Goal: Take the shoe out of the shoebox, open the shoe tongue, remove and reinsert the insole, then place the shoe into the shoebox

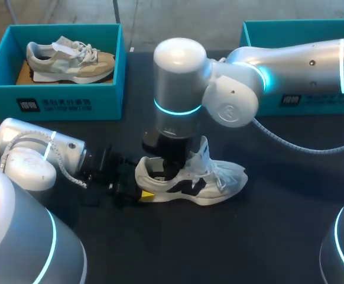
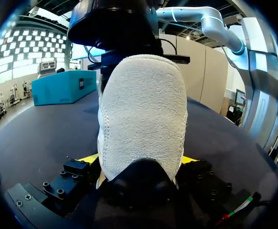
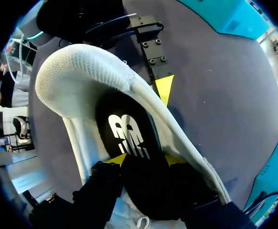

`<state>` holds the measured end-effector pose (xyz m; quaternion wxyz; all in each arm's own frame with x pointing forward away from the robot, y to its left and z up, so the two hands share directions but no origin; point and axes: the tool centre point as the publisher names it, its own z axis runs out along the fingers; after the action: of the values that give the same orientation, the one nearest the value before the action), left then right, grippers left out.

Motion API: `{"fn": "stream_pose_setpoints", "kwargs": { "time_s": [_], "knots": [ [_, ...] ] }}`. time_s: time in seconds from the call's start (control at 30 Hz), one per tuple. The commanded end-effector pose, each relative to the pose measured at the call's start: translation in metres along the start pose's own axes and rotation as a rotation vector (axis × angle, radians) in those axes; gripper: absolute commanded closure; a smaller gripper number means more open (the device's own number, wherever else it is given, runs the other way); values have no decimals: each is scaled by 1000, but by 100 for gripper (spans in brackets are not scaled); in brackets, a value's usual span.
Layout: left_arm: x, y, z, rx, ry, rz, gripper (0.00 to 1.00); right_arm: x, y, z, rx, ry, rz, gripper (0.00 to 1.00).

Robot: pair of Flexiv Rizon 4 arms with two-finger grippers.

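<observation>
Status: white sneaker (image 1: 210, 180) sits upright on the bench (image 1: 278, 236), out of the box, toe pointing to my right. The left claw (image 2: 140, 160) is clamped on the heel, with a yellow tip pressed against each side. The right claw (image 3: 146, 162) is down inside the shoe opening, right over the black insole (image 3: 127, 136). I can't tell from the wrist view whether it's closed on the insole or just resting on it. The insole looks seated flat at the heel end.

Read: we're at the insole step, either pulling it or pressing it back in.

How to do it well:
- Left holds the heel firm and low, otherwise the whole shoe lifts with the insole.
- Right should take the insole by its edge, not the shoe lining (the white collar wall sits very close beside it).
- If pulling, peel up and back toward the heel, slowly, since the forefoot end is hidden under the tongue and may drag.
- If reinserting, feed the toe end first, then press the heel end flat.

The teal shoebox (image 1: 54, 97) at far left holds a beige sneaker (image 1: 71, 59), and a second teal box (image 1: 302, 100) sits behind the right arm.
</observation>
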<state>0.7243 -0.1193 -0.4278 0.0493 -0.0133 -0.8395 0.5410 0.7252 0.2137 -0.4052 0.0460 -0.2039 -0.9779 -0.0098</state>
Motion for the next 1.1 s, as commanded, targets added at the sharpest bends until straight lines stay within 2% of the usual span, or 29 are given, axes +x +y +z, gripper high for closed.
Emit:
{"fn": "stream_pose_setpoints", "kwargs": {
  "time_s": [0.03,0.07,0.17,0.2,0.37,0.47,0.87,1.1],
  "knots": [
    [1,3,2,-2,1,0,100,6,4,28,29,0,4,58],
    [1,3,2,-2,1,0,100,7,4,31,36,0,8,62],
    [1,3,2,-2,1,0,100,8,2,38,51,9,25,96],
    [1,3,2,-2,1,0,100,8,1,40,53,13,31,100],
    [1,3,2,-2,1,0,100,4,-3,46,70,13,76,100],
    [1,3,2,-2,1,0,100,1,-6,42,67,12,100,100],
    [1,3,2,-2,1,0,100,-12,-19,-9,-41,22,176,100],
    [1,3,2,-2,1,0,100,-18,-24,-27,-73,-2,166,100]
  ]
}}
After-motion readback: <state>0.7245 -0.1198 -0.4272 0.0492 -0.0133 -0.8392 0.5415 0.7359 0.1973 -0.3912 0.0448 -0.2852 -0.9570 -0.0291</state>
